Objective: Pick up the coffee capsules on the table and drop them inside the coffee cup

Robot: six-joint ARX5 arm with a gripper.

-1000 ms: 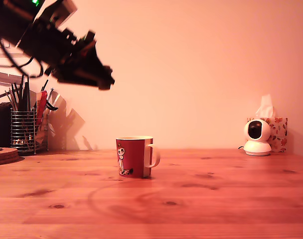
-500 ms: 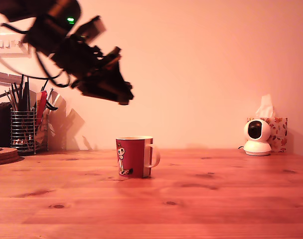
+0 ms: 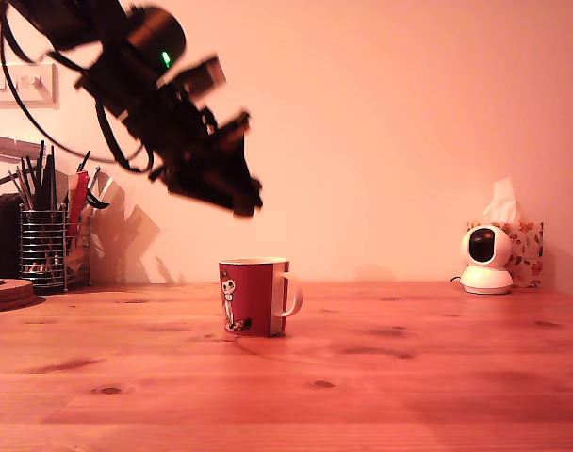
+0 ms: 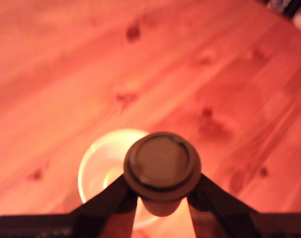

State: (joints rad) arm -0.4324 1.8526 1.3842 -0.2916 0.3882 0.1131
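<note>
Overhead, the tool (image 4: 162,198) grips a dark coffee capsule (image 4: 162,166) by its body, flat rim facing the wrist camera, above the red mug (image 3: 254,297) on the table (image 3: 409,386).

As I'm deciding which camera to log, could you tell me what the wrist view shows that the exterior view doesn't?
Only the wrist view shows a dark capsule held between the tool's fingers, above the cup's white inside. Only the exterior view shows the utensil holder, small camera and tissue box. Both show the tool, the red cup and the wooden table.
</note>
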